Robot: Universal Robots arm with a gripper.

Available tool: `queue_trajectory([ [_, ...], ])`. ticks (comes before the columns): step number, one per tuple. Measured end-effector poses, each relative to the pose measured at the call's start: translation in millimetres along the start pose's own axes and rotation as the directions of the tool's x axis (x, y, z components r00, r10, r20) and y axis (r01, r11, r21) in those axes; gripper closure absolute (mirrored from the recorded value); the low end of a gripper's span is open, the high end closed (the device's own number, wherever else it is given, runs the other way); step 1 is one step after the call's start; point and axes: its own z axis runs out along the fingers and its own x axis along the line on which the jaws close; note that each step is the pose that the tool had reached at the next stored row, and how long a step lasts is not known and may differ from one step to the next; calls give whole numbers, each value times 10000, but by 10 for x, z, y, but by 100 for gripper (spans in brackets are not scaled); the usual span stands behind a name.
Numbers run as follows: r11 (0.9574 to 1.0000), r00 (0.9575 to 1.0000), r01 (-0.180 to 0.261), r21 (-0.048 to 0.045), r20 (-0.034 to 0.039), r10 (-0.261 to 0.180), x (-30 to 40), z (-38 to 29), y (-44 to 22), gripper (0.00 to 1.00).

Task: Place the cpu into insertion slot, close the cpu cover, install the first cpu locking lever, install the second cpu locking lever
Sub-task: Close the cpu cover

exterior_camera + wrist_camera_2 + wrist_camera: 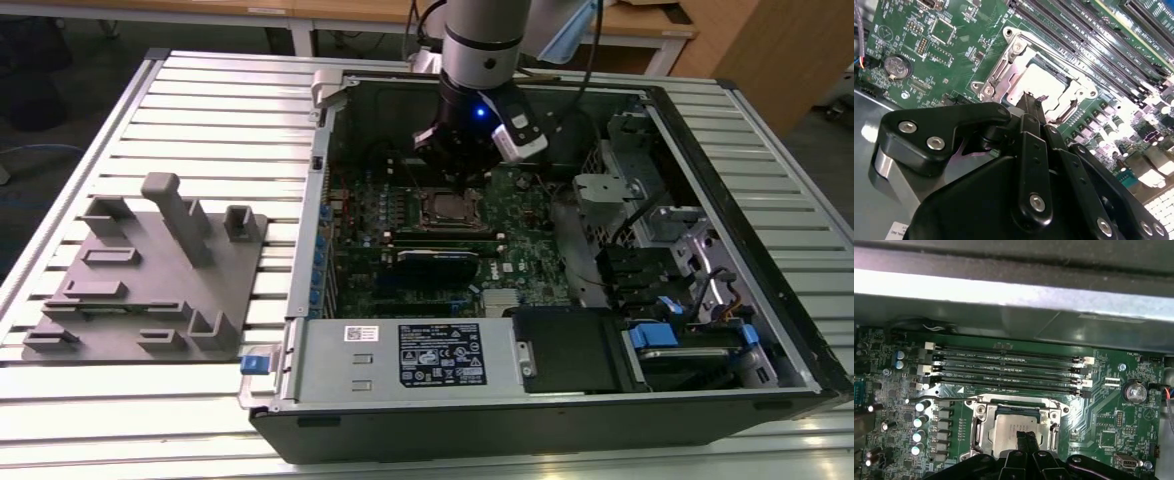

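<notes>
Grey moulded fixture [134, 290] rests on the slatted table [214, 120] at the exterior view's left. Further right, inside the open computer case [561, 400], the cpu [1009, 425] sits in the insertion slot [450, 212], with the cpu cover [985, 435] lying flat around it. The gripper [1025, 436] hangs right over the cpu, fingers pressed together and holding nothing.

The arm [482, 45] drops pretty much straight down over the cpu [1004, 427], with the wrist upright and a small blue light glowing on it. The tool [1024, 439] points tip-down right above the cpu's top. In both wrist views its two slim black fingers [1030, 107] sit side by side, pressed together as far as I can tell. Can't say whether the tips actually touch the cpu.
</notes>
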Motion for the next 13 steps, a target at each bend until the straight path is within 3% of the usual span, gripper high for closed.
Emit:
queue_trajectory([
  [5,10000,10000,-32,15,0,32,0,18,5,90],
  [8,9999,10000,-28,142,-25,28,0,29,7,90],
  [13,9999,10000,-27,142,-25,28,0,30,7,90],
])
